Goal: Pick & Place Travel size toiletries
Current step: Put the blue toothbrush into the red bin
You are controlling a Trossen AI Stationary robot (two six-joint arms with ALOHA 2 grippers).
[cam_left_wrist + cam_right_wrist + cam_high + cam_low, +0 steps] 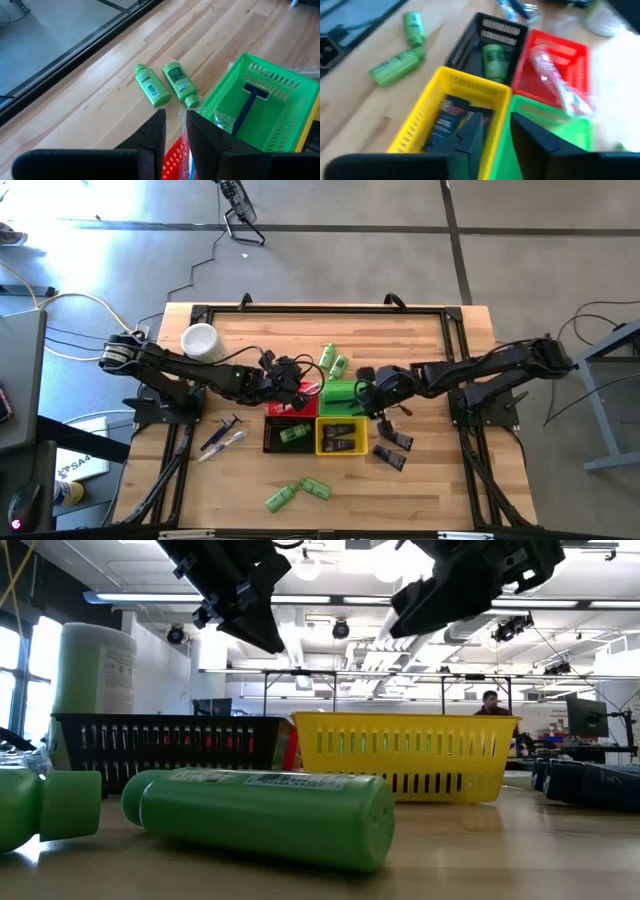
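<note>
Four small baskets stand together mid-table: red [290, 404], green [340, 392], black [290, 436], yellow [342, 438]. My left gripper [175, 131] hovers over the red basket [172, 159], open by a narrow gap and holding a clear packet. My right gripper [497, 131] hovers over the seam between the yellow basket [420, 125] and the green basket [545, 125], narrowly open and empty. Two green bottles [165, 85] lie on the table past the baskets. The yellow basket holds dark tubes [451, 116], the black basket a green bottle [494, 60], the green basket a blue-handled stick [246, 107].
Two more green bottles [298, 493] lie near the front edge, large in the low view [260, 815]. Dark tubes [394, 448] lie right of the yellow basket. Slim sticks [222, 438] lie left of the black basket. A white cup [200, 340] stands at the far left.
</note>
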